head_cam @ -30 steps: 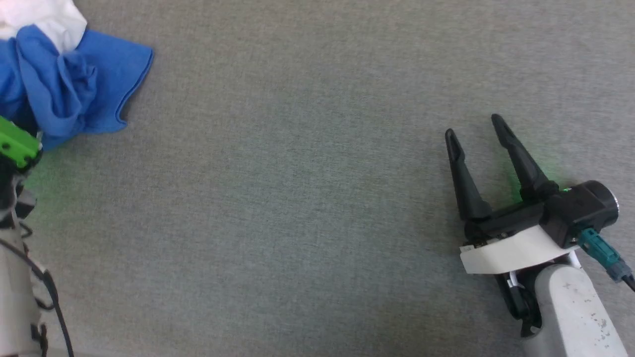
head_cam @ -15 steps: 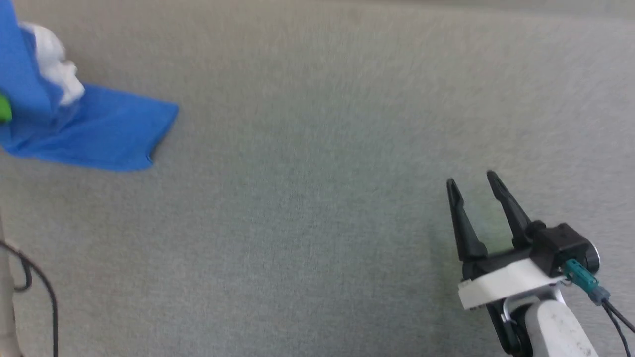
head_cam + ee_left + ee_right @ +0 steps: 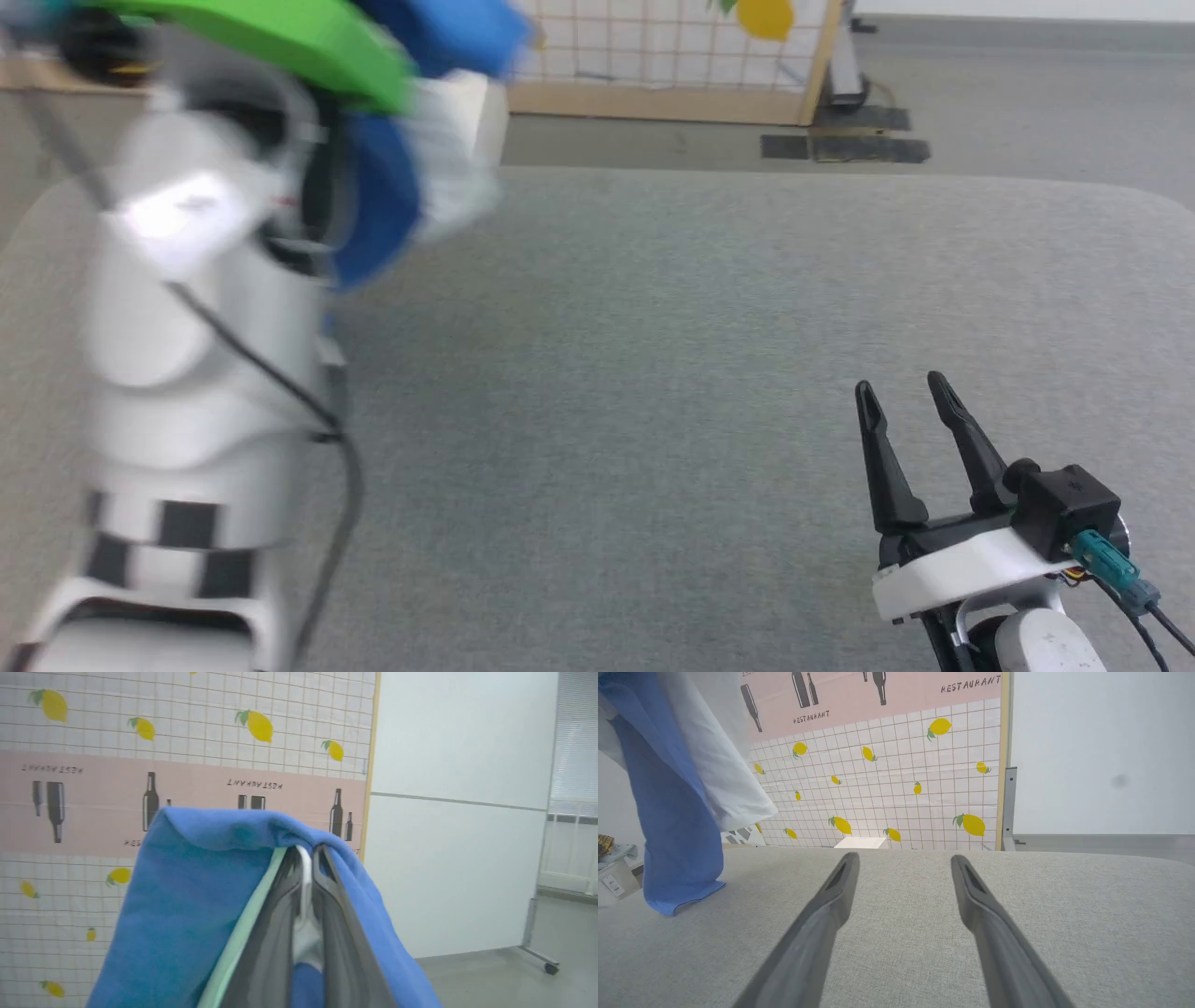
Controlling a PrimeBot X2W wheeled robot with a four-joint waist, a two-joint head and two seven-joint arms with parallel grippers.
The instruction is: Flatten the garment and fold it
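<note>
Two colours are shown by the garment (image 3: 196, 896): bright blue and white. It is held up in the air at the robot's left side, above the table (image 3: 653, 373), and is seen bunched rather than spread flat. In the left wrist view the left gripper (image 3: 306, 851) is seen clamped on it, the jaws pressed nearly together. A thin strip of white cloth is pinched between them, while soft blue fabric is draped over both fingers and falls away on either side. In the head view the garment (image 3: 383, 201) is blurred. A blue fold and a white fold can be made out hanging beside the top of the white left arm (image 3: 187, 373), under a green part. In the right wrist view the garment (image 3: 672, 826) is seen at the far left as a long blue length hanging straight down, with smooth white cloth draped beside it. Its blue end comes down to the level of the table's surface, and whether it touches cannot be told. The right gripper (image 3: 901, 385) is seen low over the grey cloth-covered table at the right, its jaws parted and nothing held between them. Behind the table a screen (image 3: 901, 774) printed with lemons and bottles is seen
</note>
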